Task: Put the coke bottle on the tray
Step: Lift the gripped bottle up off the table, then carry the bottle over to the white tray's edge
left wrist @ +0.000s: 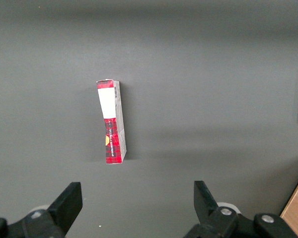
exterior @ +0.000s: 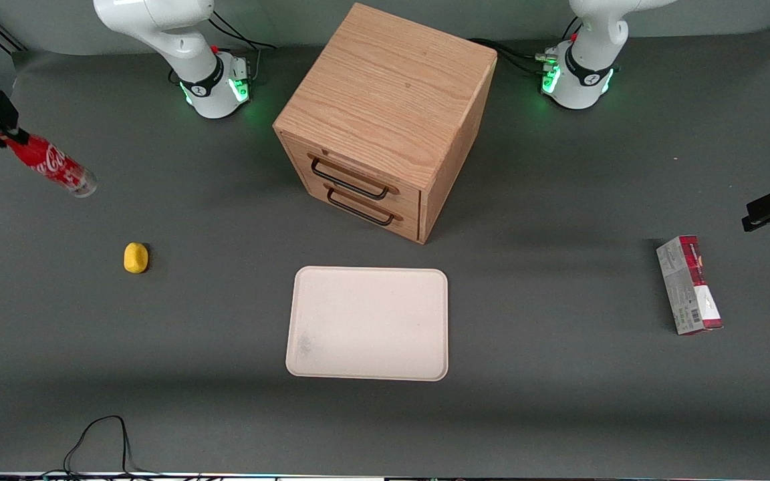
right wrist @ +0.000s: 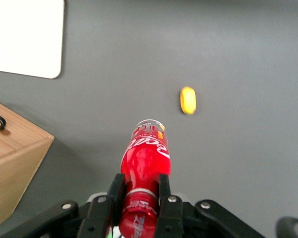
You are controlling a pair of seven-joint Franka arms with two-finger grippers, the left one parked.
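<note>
Now carry the coke bottle (exterior: pixel 51 164) across to the tray (exterior: pixel 368 323) without letting it swing: it is held by its neck end only, so you want a slow, level transfer and a descent that brings the clear base down flat onto the tray's bare middle, not on its low rim. Keep well clear of the wooden drawer cabinet (exterior: pixel 385 120), which stands just farther from the front camera than the tray, and pass over the small yellow object (exterior: pixel 136 258) lying between you and the tray. The gripper (right wrist: pixel 140 198) is clamped on the bottle's neck near the cap, at the working arm's end of the table, well apart from the tray. Your arm reaches out high and sideways, bottle tilted with its base pointing down and toward the tray.
</note>
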